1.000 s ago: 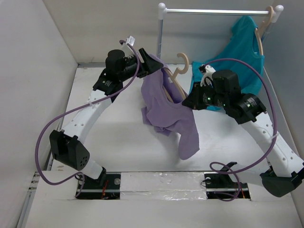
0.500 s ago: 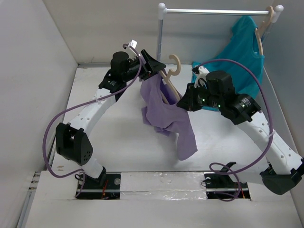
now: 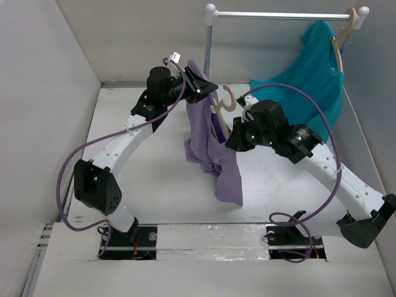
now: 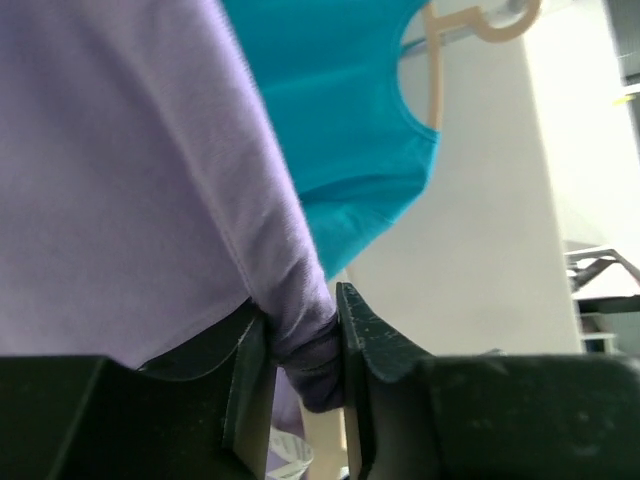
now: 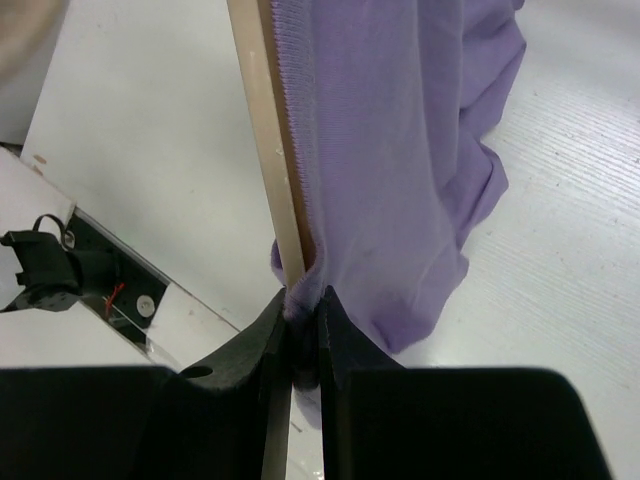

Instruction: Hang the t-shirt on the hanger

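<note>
Left tool point(image 4: 305, 345) pinches a fold of the t-shirt point(image 3: 213, 145); right tool point(image 5: 302, 305) clamps the hanger point(image 5: 266, 150) with fabric, both held above the bench point(image 3: 148, 179) near its far edge. The garment looks part-threaded; seating it across both arms remains.

We hold our left arm point(image 3: 124, 139) and right arm point(image 3: 337, 176) raised, elbows bent. Left gripper point(image 4: 305, 345) pinches shirt point(image 4: 130, 190) between its jaws; right gripper point(image 5: 302, 315) clamps hanger point(image 5: 266, 130).

t-shirt point(image 3: 205, 137): held up over the table point(image 3: 148, 182), middle | hanger point(image 3: 227, 100): tucked against it, right | other shirt point(image 3: 312, 68): hung behind, right
</note>
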Robot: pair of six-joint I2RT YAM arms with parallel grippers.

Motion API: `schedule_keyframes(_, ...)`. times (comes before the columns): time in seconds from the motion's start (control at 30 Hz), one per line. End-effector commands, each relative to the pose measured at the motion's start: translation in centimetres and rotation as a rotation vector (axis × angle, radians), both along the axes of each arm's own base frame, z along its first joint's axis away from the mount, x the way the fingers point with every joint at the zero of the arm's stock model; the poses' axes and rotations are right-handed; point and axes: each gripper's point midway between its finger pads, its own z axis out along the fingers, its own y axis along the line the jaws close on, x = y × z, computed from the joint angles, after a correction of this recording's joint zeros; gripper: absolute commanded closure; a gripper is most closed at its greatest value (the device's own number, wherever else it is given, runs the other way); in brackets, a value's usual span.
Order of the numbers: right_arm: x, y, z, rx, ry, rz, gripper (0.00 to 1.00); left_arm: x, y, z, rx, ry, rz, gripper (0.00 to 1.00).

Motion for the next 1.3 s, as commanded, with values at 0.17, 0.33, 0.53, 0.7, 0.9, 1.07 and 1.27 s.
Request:
schedule_keyframes(0.17,1.0,0.1,5.2,0.136,-0.155,-0.052,0.86,-0.1,0.9,0.8,0.096,-0.109,-0.007,1.0)
schedule_keyframes(0.33,-0.1,0.9,5.8,0.197,-0.136,0.008,0.55,-0.6,0.7,0.7,0.069,-0.096,-0.027,1.0)
schedule_keyframes(0.53,-0.3,0.4,5.5,0.24,-0.109,0.013,0.45,-1.1,0.2,0.7,0.034,-0.077,-0.061,1.0)
schedule_keyframes(0.7,0.5,-0.1,4.6,0.271,-0.09,-0.014,0.53,-1.7,-0.1,1.0,0.005,-0.072,-0.094,1.0)
schedule_keyframes(0.9,1.0,1.3,3.8,0.31,-0.051,0.023,0.63,-2.6,-0.3,1.0,-0.033,-0.052,-0.13,1.0)
schedule_keyframes(1.07,0.8,2.3,3.3,0.351,-0.023,0.054,0.6,-3.0,-0.1,0.8,-0.037,-0.048,-0.128,1.0)
schedule_keyframes(1.27,0.4,2.3,2.5,0.35,-0.002,0.064,0.63,-3.5,0.0,1.2,-0.055,-0.049,-0.14,1.0)
